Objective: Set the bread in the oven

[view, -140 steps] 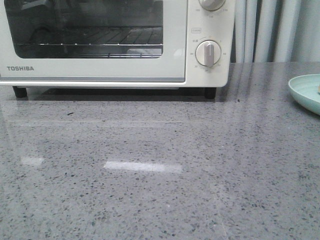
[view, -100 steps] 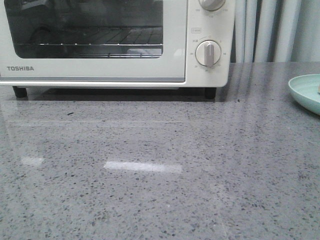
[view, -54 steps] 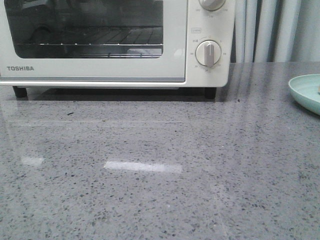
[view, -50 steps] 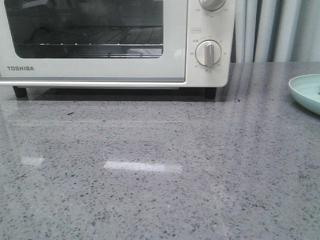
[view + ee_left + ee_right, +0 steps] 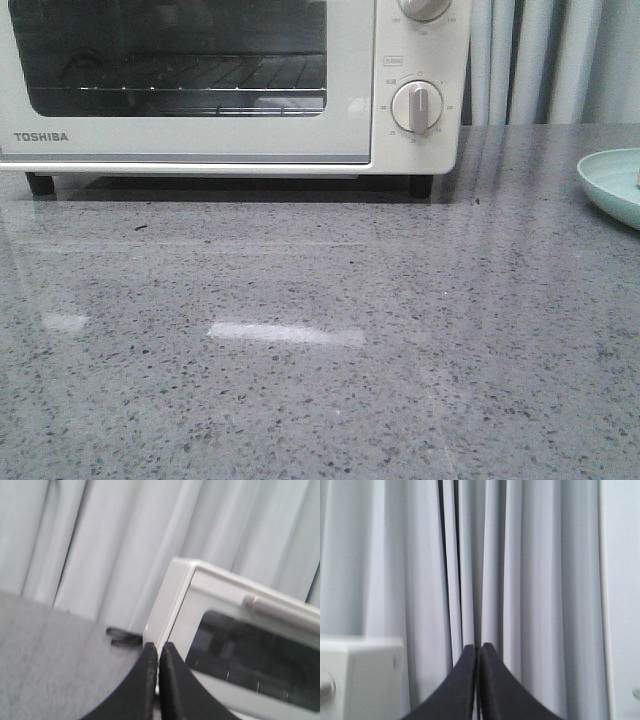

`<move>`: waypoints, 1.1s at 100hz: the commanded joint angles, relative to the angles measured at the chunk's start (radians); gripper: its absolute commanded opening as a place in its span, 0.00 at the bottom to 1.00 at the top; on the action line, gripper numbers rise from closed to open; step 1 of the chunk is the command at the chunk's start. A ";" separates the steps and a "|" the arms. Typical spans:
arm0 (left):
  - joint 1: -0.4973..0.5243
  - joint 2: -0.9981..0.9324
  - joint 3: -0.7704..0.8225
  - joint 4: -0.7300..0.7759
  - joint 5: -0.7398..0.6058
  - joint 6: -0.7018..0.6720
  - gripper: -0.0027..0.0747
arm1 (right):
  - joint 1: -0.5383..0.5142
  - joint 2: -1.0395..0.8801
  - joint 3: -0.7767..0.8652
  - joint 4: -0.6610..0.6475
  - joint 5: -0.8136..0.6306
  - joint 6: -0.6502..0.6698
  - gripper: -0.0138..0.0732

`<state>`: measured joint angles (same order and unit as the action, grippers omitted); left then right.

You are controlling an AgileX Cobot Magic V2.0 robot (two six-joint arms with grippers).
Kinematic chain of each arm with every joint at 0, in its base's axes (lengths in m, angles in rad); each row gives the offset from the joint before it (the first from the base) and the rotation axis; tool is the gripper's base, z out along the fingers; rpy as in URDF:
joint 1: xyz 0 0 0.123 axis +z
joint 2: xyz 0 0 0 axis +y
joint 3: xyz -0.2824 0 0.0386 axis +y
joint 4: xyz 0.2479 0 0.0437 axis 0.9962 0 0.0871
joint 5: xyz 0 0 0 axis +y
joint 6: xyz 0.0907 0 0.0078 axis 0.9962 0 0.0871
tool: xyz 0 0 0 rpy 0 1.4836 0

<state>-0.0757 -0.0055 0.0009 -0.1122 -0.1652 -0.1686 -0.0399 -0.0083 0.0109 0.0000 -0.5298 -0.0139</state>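
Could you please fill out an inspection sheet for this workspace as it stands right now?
Surface: grey speckled stone countertop, glossy, with light reflections.
Job's things: cream-white TOSHIBA oven at the back left, door shut, wire rack visible through the glass; bread not clearly seen in any view.
Clutter: pale green plate at the right edge, cut off by the frame; a small pale bit shows at its edge, unidentifiable.
Grippers: left gripper shut, holding nothing, raised near the oven's corner; right gripper shut, holding nothing, facing the curtain.
Cables: a dark object behind the oven, possibly a cable.
Surroundings: pale pleated curtain behind the counter.
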 commanded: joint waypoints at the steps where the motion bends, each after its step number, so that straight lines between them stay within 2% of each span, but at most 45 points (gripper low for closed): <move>1: -0.008 -0.028 0.023 -0.009 -0.150 -0.009 0.01 | -0.004 -0.021 0.009 0.000 -0.114 0.115 0.14; 14: -0.008 -0.028 0.022 0.002 -0.283 -0.009 0.01 | -0.004 -0.021 -0.026 0.000 -0.037 0.283 0.14; 22: -0.008 -0.028 0.013 0.015 -0.342 -0.009 0.01 | -0.004 -0.021 -0.074 0.000 0.118 0.390 0.14; 27: -0.008 -0.028 0.001 0.048 -0.343 -0.009 0.01 | -0.004 -0.020 -0.115 0.000 0.247 0.412 0.14; 36: -0.008 -0.028 -0.028 0.148 -0.314 -0.009 0.01 | -0.004 -0.008 -0.186 0.000 0.425 0.412 0.14; 46: -0.008 -0.026 -0.078 0.215 -0.281 -0.011 0.01 | -0.004 0.023 -0.226 0.000 0.435 0.411 0.14; 56: -0.008 -0.014 -0.158 0.223 -0.144 -0.011 0.01 | -0.004 0.068 -0.277 0.000 0.488 0.411 0.14; 70: -0.008 0.037 -0.288 0.224 0.056 -0.011 0.01 | -0.004 0.166 -0.380 0.000 0.694 0.393 0.14; 77: -0.008 0.072 -0.341 0.224 0.110 -0.011 0.01 | -0.004 0.224 -0.436 0.000 0.780 0.327 0.14; 90: -0.008 0.147 -0.420 0.224 0.165 -0.011 0.01 | -0.004 0.326 -0.549 0.000 0.898 0.161 0.14; 110: -0.038 0.261 -0.492 0.224 0.183 -0.011 0.01 | -0.004 0.467 -0.729 0.000 1.026 0.135 0.14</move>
<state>-0.0884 0.1975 -0.4347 0.1107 0.0721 -0.1686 -0.0399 0.3990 -0.6213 0.0000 0.5159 0.1477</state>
